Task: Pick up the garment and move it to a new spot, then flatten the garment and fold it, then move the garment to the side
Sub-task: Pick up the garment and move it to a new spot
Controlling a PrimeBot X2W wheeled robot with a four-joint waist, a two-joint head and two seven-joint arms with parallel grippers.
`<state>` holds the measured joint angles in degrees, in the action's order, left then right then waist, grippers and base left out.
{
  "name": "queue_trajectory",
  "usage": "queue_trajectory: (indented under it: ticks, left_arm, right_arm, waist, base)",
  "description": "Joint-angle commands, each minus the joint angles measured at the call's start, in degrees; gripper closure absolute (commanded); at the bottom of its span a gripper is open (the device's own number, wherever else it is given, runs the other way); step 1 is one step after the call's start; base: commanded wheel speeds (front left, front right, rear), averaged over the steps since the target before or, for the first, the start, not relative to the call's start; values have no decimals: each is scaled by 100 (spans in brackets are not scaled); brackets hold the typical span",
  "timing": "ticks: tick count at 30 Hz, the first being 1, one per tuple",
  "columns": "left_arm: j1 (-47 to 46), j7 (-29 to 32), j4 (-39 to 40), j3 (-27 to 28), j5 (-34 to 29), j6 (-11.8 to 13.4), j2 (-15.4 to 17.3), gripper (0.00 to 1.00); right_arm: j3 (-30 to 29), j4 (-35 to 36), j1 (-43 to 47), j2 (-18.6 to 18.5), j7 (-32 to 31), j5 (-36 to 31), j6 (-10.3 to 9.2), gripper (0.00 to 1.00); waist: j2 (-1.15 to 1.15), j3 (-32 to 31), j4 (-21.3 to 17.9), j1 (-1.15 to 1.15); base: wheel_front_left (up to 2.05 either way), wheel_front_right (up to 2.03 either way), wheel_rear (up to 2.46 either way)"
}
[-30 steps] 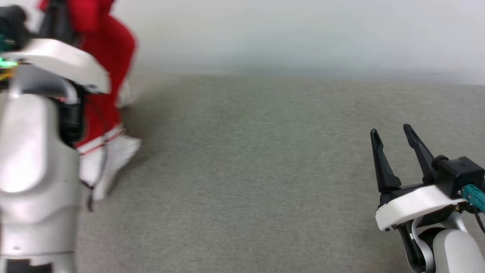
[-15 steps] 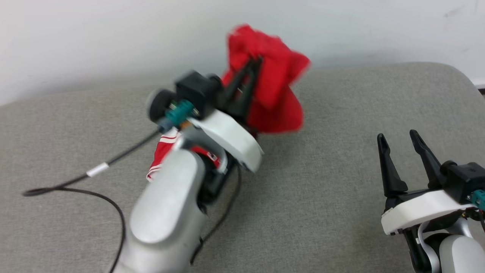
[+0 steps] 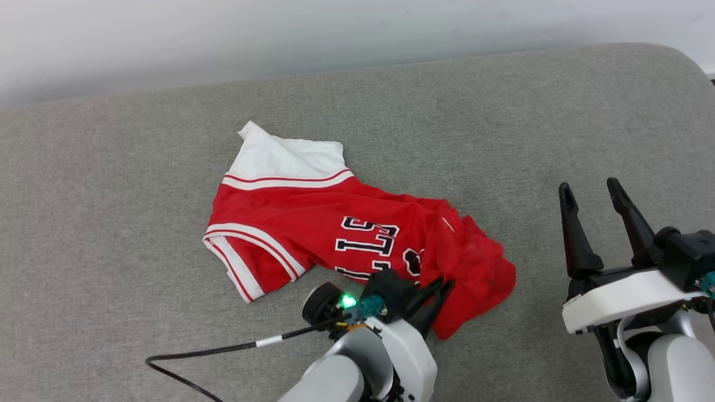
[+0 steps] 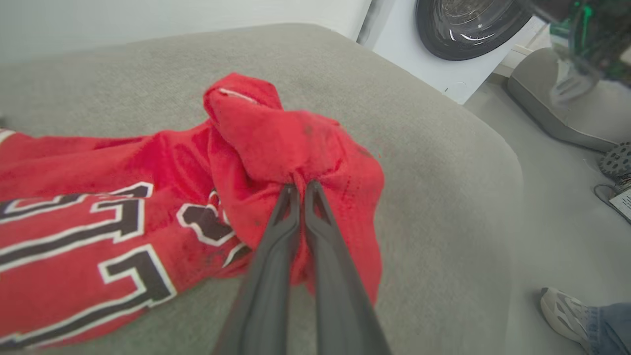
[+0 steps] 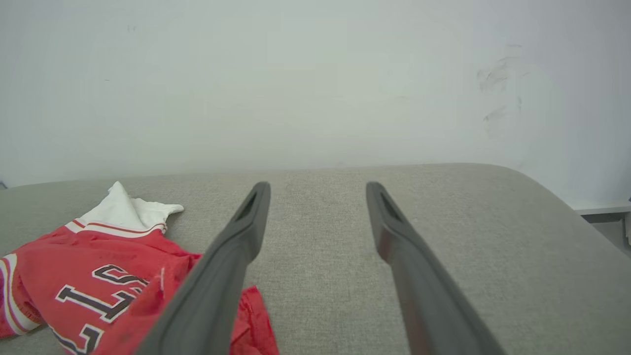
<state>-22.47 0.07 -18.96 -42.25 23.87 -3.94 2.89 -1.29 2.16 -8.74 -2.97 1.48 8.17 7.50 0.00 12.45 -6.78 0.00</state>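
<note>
One garment (image 3: pixel 313 229) is shown on one grey cushion (image 3: pixel 503 111). Two grippers, each two-fingered, are counted: the left gripper (image 3: pixel 446 285) at 6 o'clock of the head view and the right gripper (image 3: pixel 588 185) at 4 o'clock. One cable (image 3: pixel 223 350) is seen at 7 o'clock. In the left wrist view, one washing machine (image 4: pixel 458 29) is counted at 1 o'clock and one shoe (image 4: pixel 562 310) at 4 o'clock.

We see the garment (image 3: pixel 290 223) in red — white sleeve panel, red-and-white striped trim, black letters outlined in white; the cushion (image 3: pixel 530 123) is plain grey, the wall (image 3: pixel 223 33) off-white.
</note>
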Motion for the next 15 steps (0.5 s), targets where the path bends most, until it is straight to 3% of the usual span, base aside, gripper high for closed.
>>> queue_trajectory:
  ticks: [1,3,4,5,6,10,15]
  left_arm:
    - [65,-41,-49,-48,3,-35,-2,100]
    - [90,-91,-183,-180,-9,-87,-5,100]
    - [73,-138,-222,-228,-22,-113,-3,69]
    - [42,-201,-226,-276,-10,-123,-1,4]
    - [-24,-299,-193,-322,-15,-153,-5,0]
    - [-214,-789,31,-290,-7,-101,-2,0]
    - [-294,-1176,304,30,56,146,55,0]
  right_arm:
    - [-6,-5,-89,12,30,31,-2,0]
    - [-24,-51,-97,12,53,35,-2,0]
    - [-31,-65,-104,12,58,33,-2,0]
    - [-49,-82,-107,12,65,24,-2,0]
    - [-62,-98,-100,12,67,7,-2,0]
    - [-153,-116,-26,12,41,-55,-2,0]
    - [-208,-105,120,12,-34,-101,-2,0]
  waist:
    - [0,28,32,0]
    - [0,26,72,0]
    - [0,16,92,0]
    - [0,-8,120,0]
    - [0,-47,152,0]
    - [0,-221,293,0]
    - [0,-505,447,0]
  base:
    - [0,0,0]
    - [0,0,0]
    - [0,0,0]
    - [0,0,0]
    - [0,0,0]
    - [0,0,0]
    - [0,0,0]
